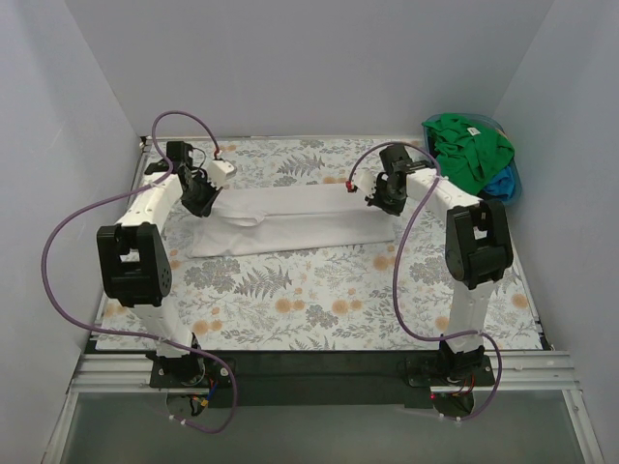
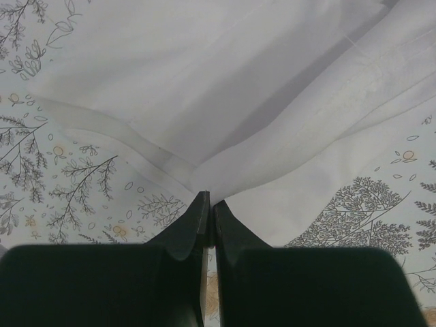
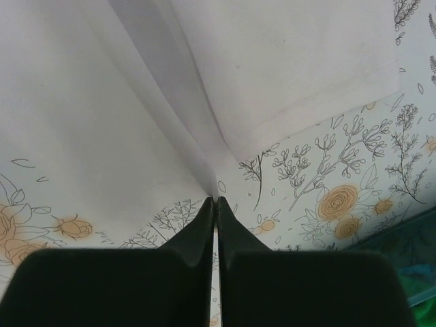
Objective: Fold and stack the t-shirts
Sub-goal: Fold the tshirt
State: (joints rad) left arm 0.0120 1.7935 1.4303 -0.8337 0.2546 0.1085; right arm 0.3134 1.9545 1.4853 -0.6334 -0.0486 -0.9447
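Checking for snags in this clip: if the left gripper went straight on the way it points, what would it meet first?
The white t-shirt: the left gripper is shut on a fold of it, and more of that shirt lies just ahead, over the floral cloth. Depth is hard to judge.

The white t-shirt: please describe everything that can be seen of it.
The white t-shirt is thin, soft fabric, and the floral tablecloth beneath it shows faintly through. It lies as a long band across the far half of the cloth, folded lengthwise in overlapping layers. A hemmed edge shows in the wrist views. The left hand pinches its left end and the right hand pinches its right end. Each is shut on a raised ridge of fabric.
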